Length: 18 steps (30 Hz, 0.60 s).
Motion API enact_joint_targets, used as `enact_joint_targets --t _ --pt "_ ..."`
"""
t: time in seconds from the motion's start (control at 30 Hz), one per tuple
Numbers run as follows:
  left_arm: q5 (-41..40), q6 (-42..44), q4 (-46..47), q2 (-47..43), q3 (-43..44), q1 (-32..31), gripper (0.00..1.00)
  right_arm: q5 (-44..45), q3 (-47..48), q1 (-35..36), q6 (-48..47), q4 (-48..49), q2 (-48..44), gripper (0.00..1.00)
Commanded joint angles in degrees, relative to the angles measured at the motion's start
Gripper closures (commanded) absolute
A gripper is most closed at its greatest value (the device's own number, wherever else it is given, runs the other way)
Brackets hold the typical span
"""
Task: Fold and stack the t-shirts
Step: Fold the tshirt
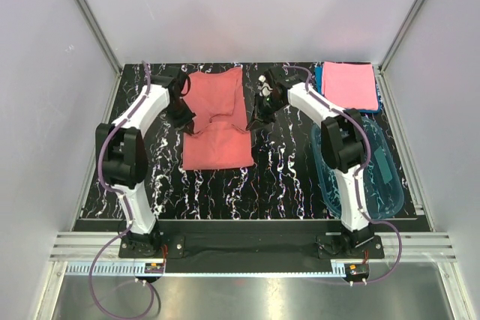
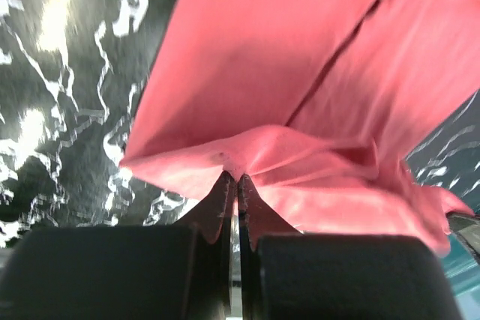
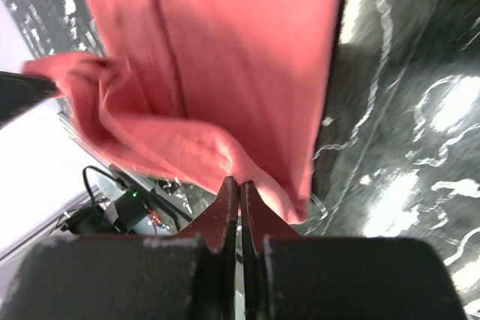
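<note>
The salmon t-shirt lies mid-worktop, long axis 12-to-6. The left gripper is clamped on its 9 o'clock edge, the right gripper on the 3 o'clock one, so the fold probably runs crosswise.

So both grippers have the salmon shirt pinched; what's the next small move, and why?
Probably move both together, carrying the pinched edge over the flat part, then lower it. The left gripper and right gripper are shut on opposite sides of the salmon shirt, and the cloth between them sags mid-fold.
</note>
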Motion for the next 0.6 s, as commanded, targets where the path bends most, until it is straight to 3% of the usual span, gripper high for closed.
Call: enact_joint_targets --t 0.0,0.27,0.57 --pt "-1.9 1.1 -0.5 1.2 4.3 2.2 1.00 -0.3 6.6 -1.2 -2.7 -4.4 3.5 1.00" --pt "1.4 2.5 0.2 8.7 9.6 4.4 1.00 -2.0 13.3 -2.3 -2.9 -4.8 10.7 1.00" --pt "2.7 2.2 1.9 11.1 10.0 5.4 1.00 -3.7 19.1 -3.6 -3.2 -5.0 14.6 0.99"
